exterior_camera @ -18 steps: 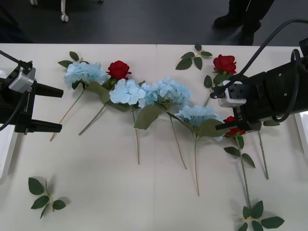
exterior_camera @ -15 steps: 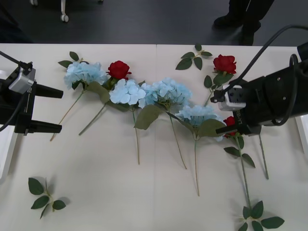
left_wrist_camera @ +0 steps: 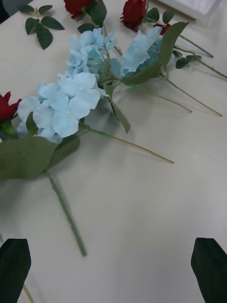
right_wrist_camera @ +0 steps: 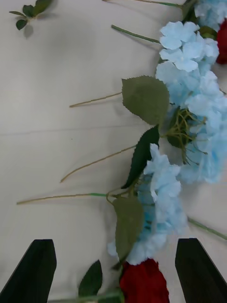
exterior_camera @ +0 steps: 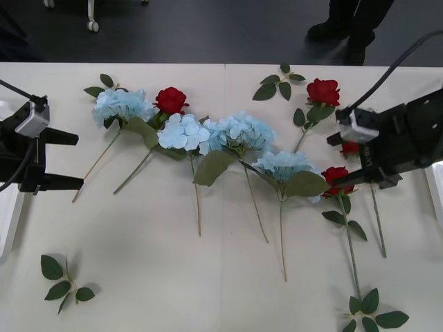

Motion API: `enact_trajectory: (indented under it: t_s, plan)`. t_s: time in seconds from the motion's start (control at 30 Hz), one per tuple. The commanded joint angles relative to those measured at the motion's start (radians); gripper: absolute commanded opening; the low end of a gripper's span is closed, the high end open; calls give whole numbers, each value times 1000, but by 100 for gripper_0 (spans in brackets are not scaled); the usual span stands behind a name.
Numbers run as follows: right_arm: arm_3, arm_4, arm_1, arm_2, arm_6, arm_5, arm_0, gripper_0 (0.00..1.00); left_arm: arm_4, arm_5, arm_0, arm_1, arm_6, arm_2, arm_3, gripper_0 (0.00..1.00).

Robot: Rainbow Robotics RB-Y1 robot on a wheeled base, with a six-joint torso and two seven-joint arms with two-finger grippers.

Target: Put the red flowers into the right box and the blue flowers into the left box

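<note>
The blue flowers lie in a slanting row across the table's middle, from one puffy head (exterior_camera: 121,104) at the back left to another (exterior_camera: 284,164) toward the right. Red flowers lie at the back left (exterior_camera: 171,100), the back right (exterior_camera: 323,91) and right of centre (exterior_camera: 337,175). My right gripper (exterior_camera: 340,160) is open just right of that last rose, which lies below its fingers (right_wrist_camera: 144,281); a further red head (exterior_camera: 350,147) peeks out beside it. My left gripper (exterior_camera: 73,160) is open at the table's left, apart from the flowers. The left box (exterior_camera: 5,221) and right box (exterior_camera: 436,183) show at the edges.
Loose green leaf sprigs lie at the front left (exterior_camera: 62,277), front right (exterior_camera: 374,311) and back centre (exterior_camera: 280,83). The front middle of the table is bare. A person's shoes (exterior_camera: 346,28) stand on the floor beyond the table's far edge.
My right gripper has drawn back to the right, uncovering the rose it hovered over. The left gripper has shifted slightly left. No flower has moved.
</note>
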Motion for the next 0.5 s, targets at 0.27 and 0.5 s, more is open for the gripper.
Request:
enact_trajectory:
  t_s: [0.27, 0.5]
  plan:
    - [-102, -11, -268, 73, -920, -15, -142, 74, -150, -57, -6, 37, 364, 5, -6, 100]
    - [-204, 49, -437, 243, -1543, -61, -227, 74, -256, -120, -8, 37, 572, -19, -6, 100]
